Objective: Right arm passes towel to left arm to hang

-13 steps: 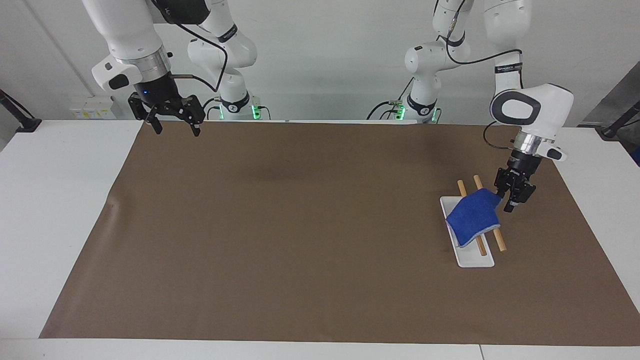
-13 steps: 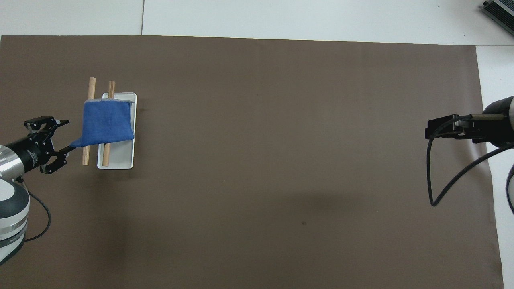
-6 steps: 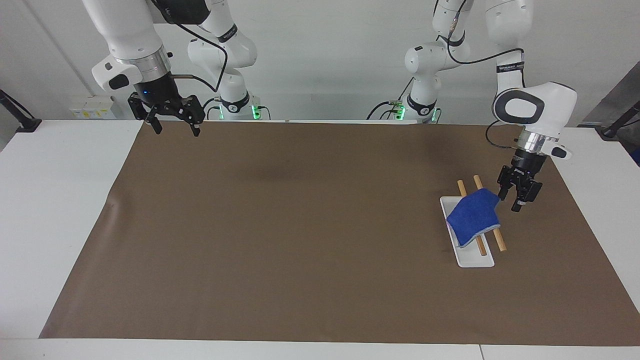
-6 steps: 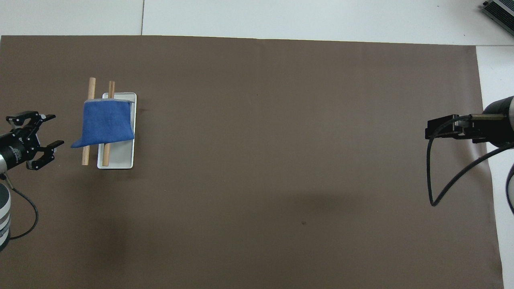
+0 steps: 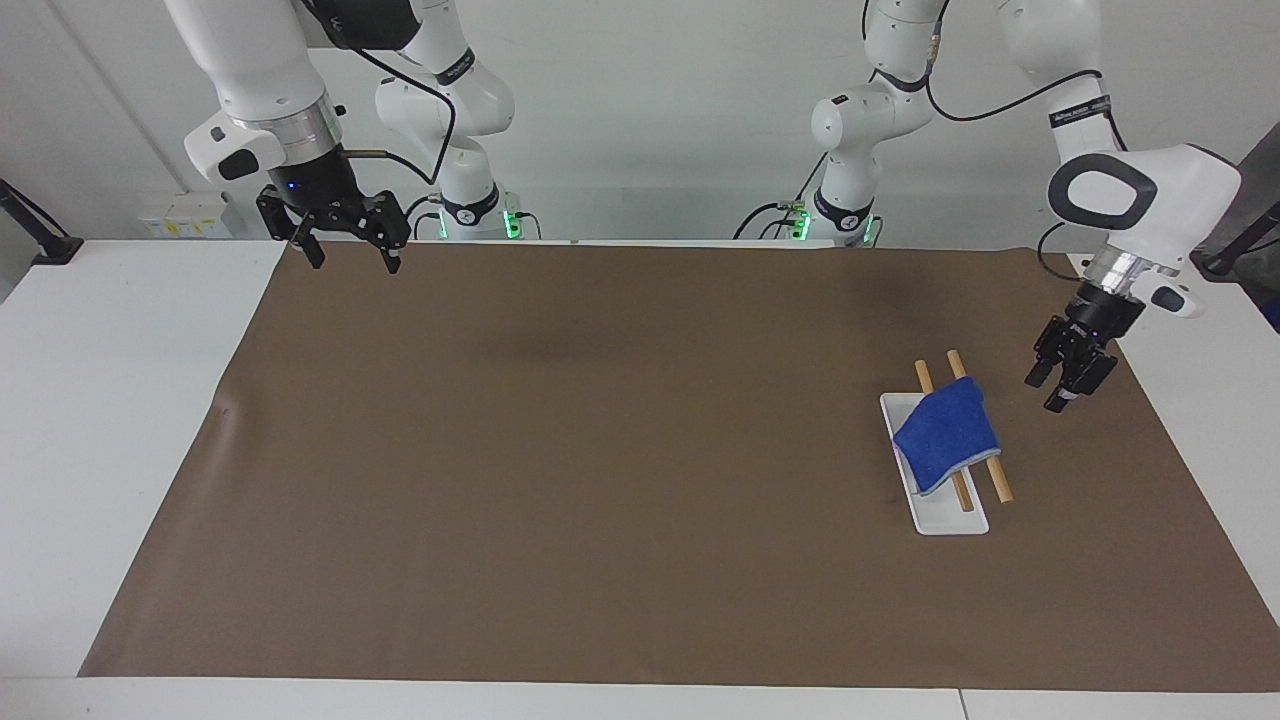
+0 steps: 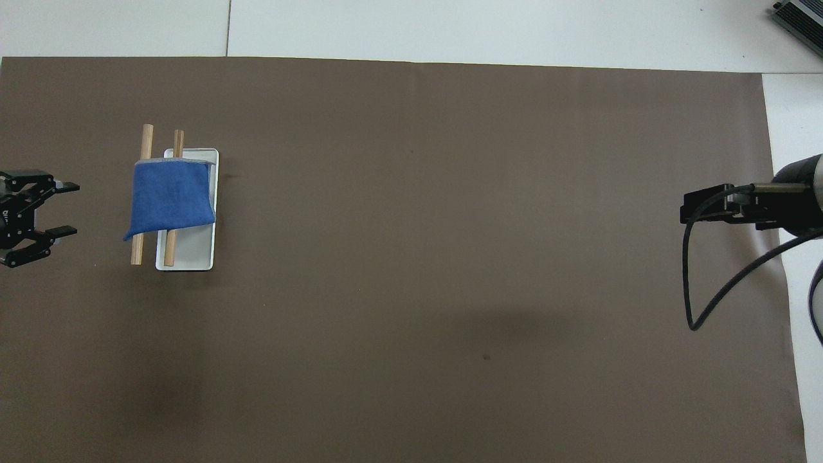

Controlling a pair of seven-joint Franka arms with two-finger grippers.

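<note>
The blue towel (image 5: 945,432) (image 6: 170,199) hangs draped over two wooden rods (image 5: 1000,485) (image 6: 146,138) that lie across a white tray (image 5: 945,520) (image 6: 189,254) toward the left arm's end of the table. My left gripper (image 5: 1045,392) (image 6: 69,209) hovers open and empty beside the rods, a short gap away from the towel, over the mat's end. At the mat's edge by its own base, the right gripper (image 5: 355,262) (image 6: 691,209) waits raised, open and holding nothing.
A brown mat (image 5: 600,450) covers most of the white table (image 5: 130,400). The right arm's black cable (image 6: 707,302) loops over the mat at that arm's end.
My left gripper has drawn back from the towel's corner toward its own end of the table and risen slightly. The towel's stretched corner has sunk back a little but still pokes out past the rod. The right arm has stayed put.
</note>
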